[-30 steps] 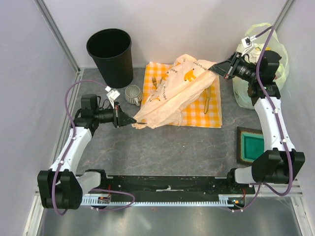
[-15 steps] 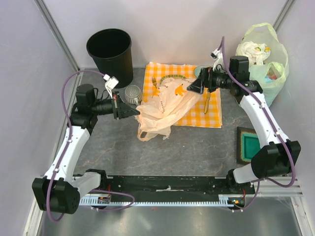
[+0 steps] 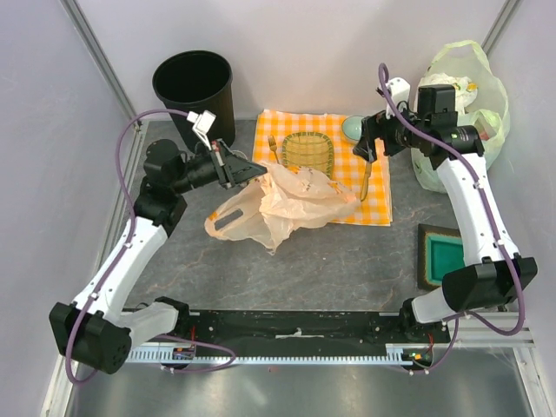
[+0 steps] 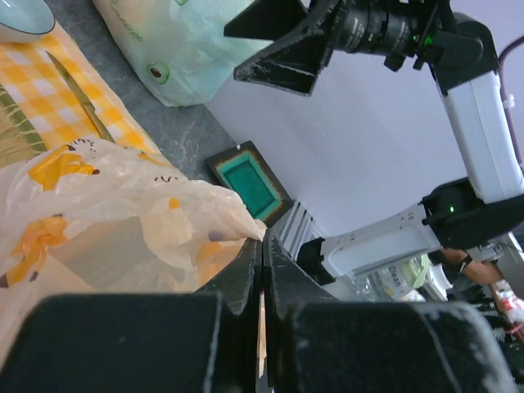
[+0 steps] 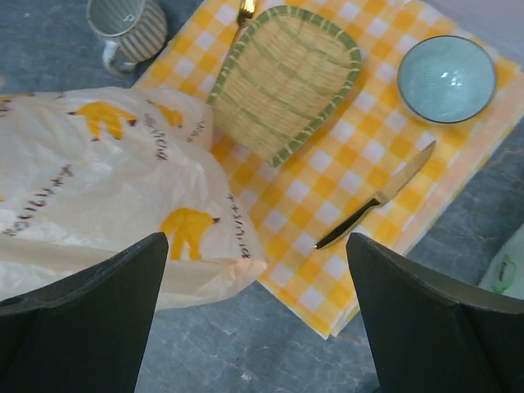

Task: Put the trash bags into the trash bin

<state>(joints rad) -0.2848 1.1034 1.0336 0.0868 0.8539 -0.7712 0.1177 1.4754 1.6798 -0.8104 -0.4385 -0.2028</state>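
Observation:
The trash bag [image 3: 291, 198] is a crinkly peach-orange plastic bag with yellow prints, slumped across the grey table and the left edge of the checked cloth. My left gripper [image 3: 254, 168] is shut on the bag's upper edge, lifting it; in the left wrist view the plastic [image 4: 106, 213] runs into the closed jaws [image 4: 264, 246]. The black trash bin [image 3: 193, 91] stands upright at the back left, beyond that gripper. Over the cloth's right part my right gripper [image 3: 368, 144] hangs open and empty; in its wrist view the gripper [image 5: 255, 246] is wide apart above the bag [image 5: 106, 172].
A yellow checked cloth [image 3: 382, 204] carries a woven basket [image 3: 308, 152], a pale bowl [image 3: 354, 128] and a knife [image 3: 367, 178]. A striped mug [image 5: 127, 24] sits left of the cloth. A pale green bag [image 3: 460, 113] stands back right, a green tray [image 3: 445, 258] at the right.
My right gripper opened, let go of the bag and sank a little. My left gripper rose and moved back with the bag, which slid left off the basket.

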